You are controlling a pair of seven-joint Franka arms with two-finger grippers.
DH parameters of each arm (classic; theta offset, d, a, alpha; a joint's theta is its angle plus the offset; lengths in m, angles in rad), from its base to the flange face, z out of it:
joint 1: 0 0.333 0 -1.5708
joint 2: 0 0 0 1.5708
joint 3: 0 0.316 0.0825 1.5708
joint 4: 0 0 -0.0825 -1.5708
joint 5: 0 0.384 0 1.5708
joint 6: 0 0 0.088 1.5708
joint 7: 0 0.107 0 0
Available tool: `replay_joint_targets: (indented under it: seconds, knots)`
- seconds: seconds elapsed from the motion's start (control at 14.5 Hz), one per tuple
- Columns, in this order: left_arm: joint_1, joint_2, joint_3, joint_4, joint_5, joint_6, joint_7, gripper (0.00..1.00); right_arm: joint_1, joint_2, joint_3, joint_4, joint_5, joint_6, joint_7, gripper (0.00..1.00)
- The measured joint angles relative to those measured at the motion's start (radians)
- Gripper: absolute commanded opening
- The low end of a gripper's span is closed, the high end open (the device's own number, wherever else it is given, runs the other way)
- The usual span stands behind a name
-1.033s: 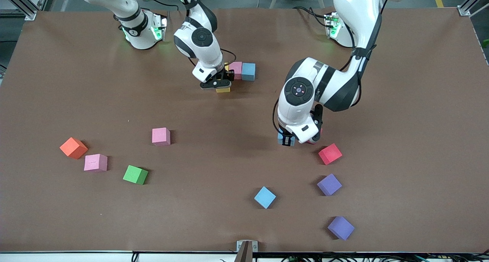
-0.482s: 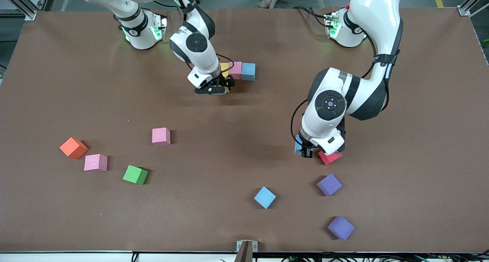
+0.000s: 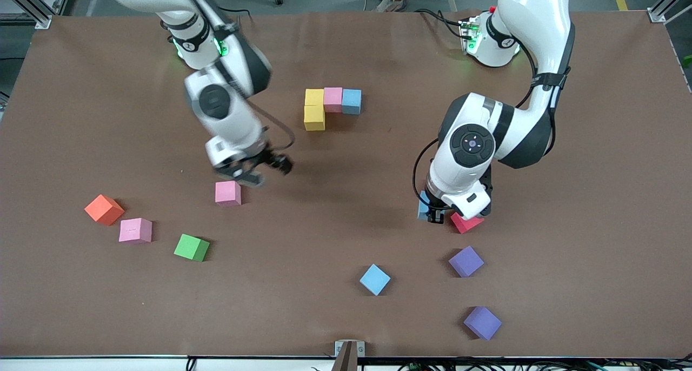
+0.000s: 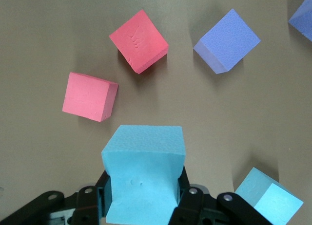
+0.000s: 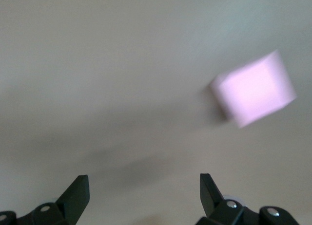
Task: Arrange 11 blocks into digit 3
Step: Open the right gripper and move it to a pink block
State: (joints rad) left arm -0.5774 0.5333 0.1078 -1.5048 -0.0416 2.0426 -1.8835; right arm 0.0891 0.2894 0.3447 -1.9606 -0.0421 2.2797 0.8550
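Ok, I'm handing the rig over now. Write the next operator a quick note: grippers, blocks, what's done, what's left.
Left gripper: shut on a light blue block, above the red blocks.
Right gripper: open, empty, above the table beside a loose pink block.
Done: four blocks of the digit 3 are placed. Yellow, pink and blue form a row, with a second yellow beside the first, nearer the front camera.
Left: seven blocks to place. Loose ones include pink, green, blue and two purple. Leave the orange cube.
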Motion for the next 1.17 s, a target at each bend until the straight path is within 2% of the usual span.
replay_joint_targets:
  seconds: [0.21,0.48,0.89,1.17]
  knots:
    - [0.001,-0.005,0.000,0.000,0.000,-0.001,0.000,0.17,-0.153,0.030,-0.002,0.080,0.000,-0.036,-0.100,1.00]
    - [0.004,-0.006,0.000,0.000,0.000,-0.001,0.000,0.17,-0.244,0.125,-0.002,0.095,0.000,-0.034,-0.360,1.00]
    - [0.007,-0.006,0.000,0.000,-0.001,-0.001,0.001,0.17,-0.253,0.204,0.008,0.099,-0.001,-0.033,-0.717,1.00]
    - [0.009,-0.006,0.000,0.000,-0.009,-0.001,0.001,0.17,-0.253,0.220,0.008,0.101,-0.018,-0.032,-0.793,1.00]
